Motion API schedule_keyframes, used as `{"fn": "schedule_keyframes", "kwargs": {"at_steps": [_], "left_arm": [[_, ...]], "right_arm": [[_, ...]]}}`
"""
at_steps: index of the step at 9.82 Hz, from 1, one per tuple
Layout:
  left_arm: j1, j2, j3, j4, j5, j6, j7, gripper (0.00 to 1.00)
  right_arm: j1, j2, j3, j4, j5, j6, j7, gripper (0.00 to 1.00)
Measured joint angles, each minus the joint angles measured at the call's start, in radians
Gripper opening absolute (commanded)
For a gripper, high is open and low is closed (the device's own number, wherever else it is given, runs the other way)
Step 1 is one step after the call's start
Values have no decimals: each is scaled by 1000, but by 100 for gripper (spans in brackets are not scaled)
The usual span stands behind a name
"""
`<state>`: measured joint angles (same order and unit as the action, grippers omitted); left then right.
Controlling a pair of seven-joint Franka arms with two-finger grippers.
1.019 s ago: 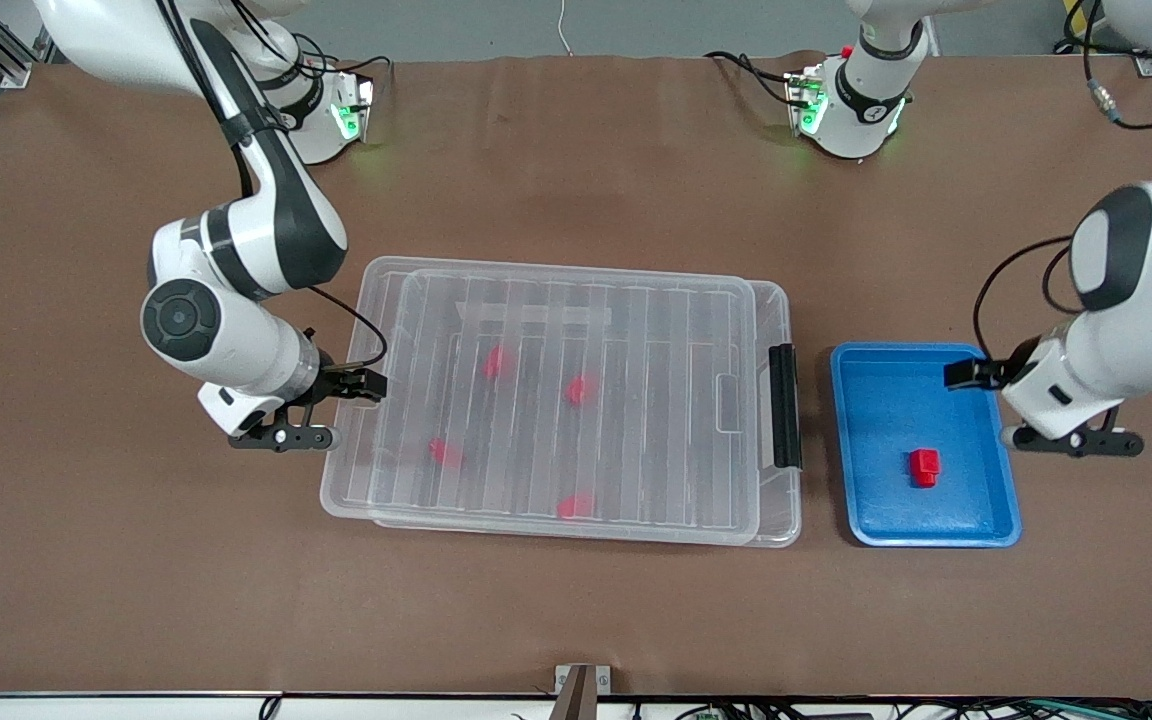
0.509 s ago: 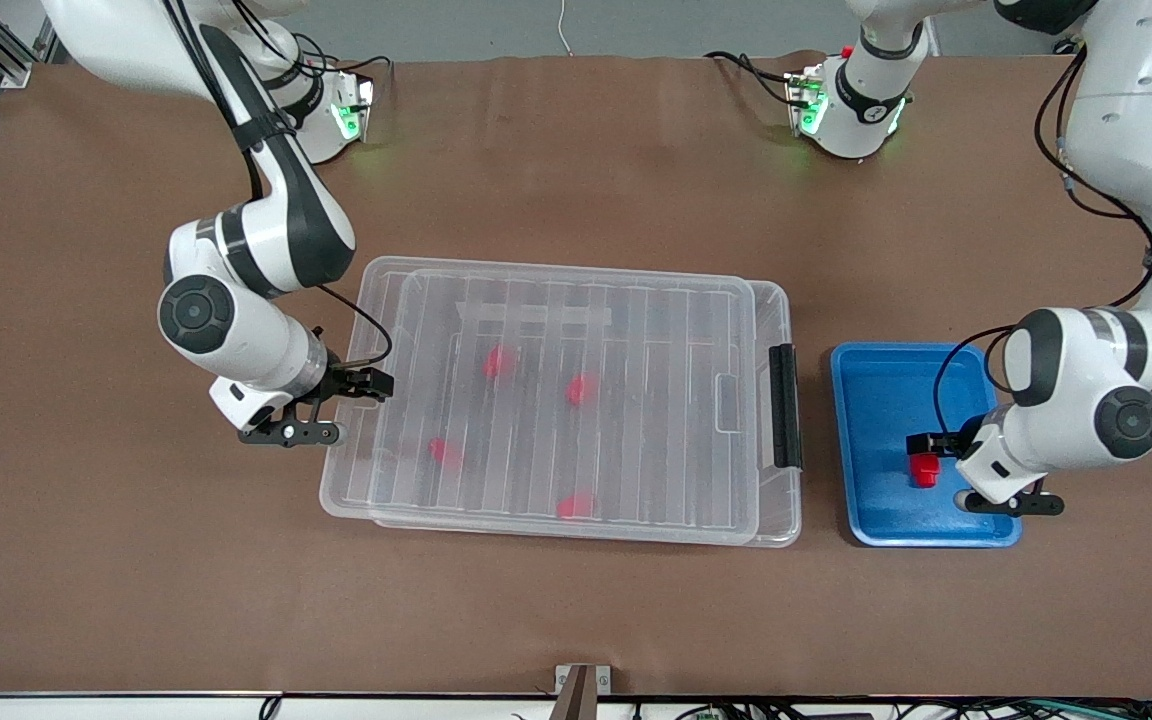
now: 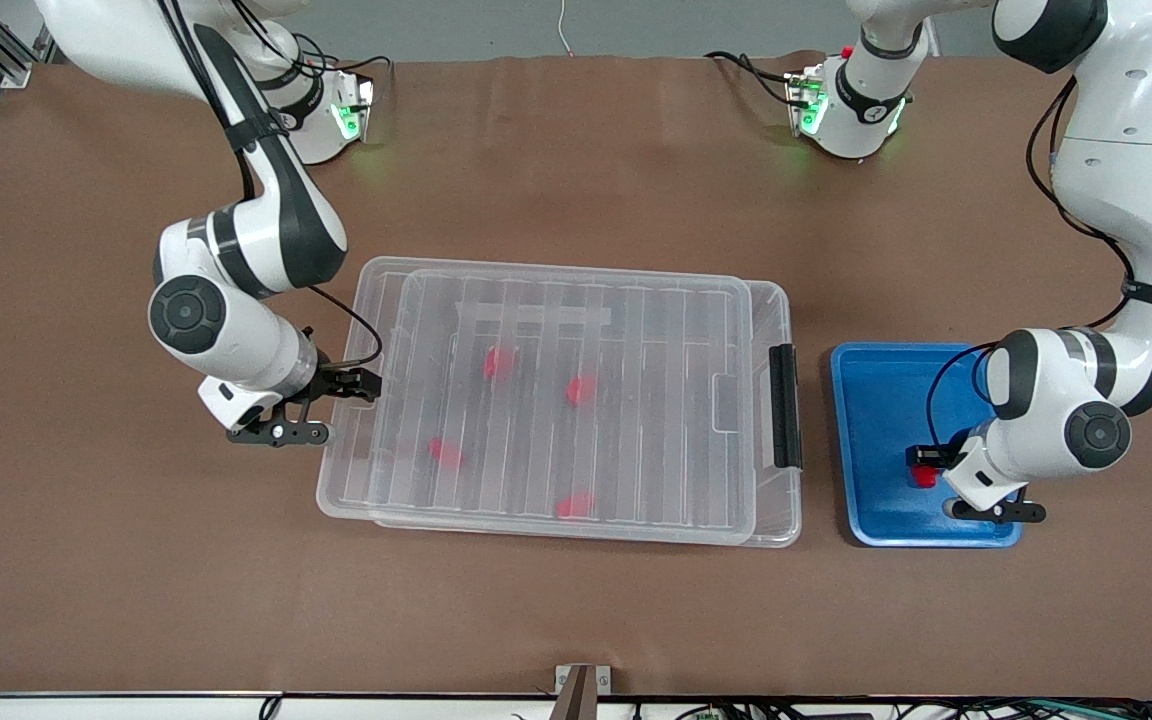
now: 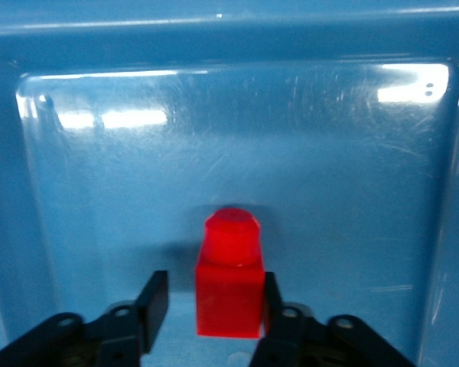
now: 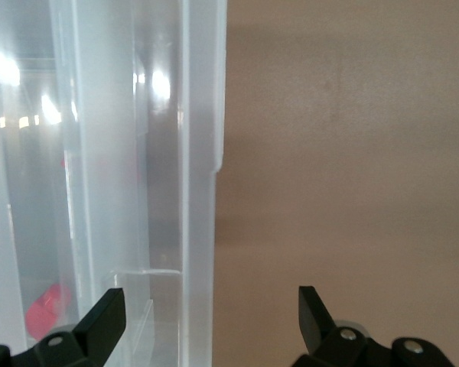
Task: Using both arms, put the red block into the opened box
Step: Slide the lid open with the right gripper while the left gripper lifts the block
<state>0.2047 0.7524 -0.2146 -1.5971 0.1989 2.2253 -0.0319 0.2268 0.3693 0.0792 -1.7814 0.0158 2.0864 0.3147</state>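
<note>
The red block (image 3: 924,476) stands in the blue tray (image 3: 886,400), stub end pointing away from the left wrist camera. My left gripper (image 3: 926,470) is low in the tray with its jaws around the red block (image 4: 229,283): one finger (image 4: 271,298) touches the block's side, the other stands a small gap away. The box (image 3: 576,268) is clear, and its ribbed lid (image 3: 636,330) lies on top, slightly offset. My right gripper (image 3: 331,395) is open at the box's short end toward the right arm. In the right wrist view the right gripper (image 5: 212,313) straddles the box's rim (image 5: 199,191).
Several other red blocks (image 3: 498,362) show through the lid inside the box. A black latch (image 3: 784,405) sits on the box's short side facing the tray. The blue tray's floor (image 4: 214,153) holds only the one block. Brown table surface surrounds both containers.
The left arm swung in over the tray and came down to the red block, and its jaws narrowed around it. The right gripper shifted slightly at the box's end and stayed open.
</note>
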Motion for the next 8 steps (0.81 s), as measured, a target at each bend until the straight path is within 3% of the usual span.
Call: {"fn": "schedule_keyframes", "kwargs": {"at_steps": [2, 3, 8], "left_arm": [[0, 11, 0, 0, 0, 3, 0, 7], [0, 10, -1, 6, 0, 3, -1, 1], [-3, -83, -28, 40, 0, -49, -34, 1]], "right_arm": [[3, 0, 19, 0, -3, 1, 29, 100], [2, 0, 19, -1, -7, 1, 28, 100], [-92, -5, 18, -13, -16, -14, -84, 100]]}}
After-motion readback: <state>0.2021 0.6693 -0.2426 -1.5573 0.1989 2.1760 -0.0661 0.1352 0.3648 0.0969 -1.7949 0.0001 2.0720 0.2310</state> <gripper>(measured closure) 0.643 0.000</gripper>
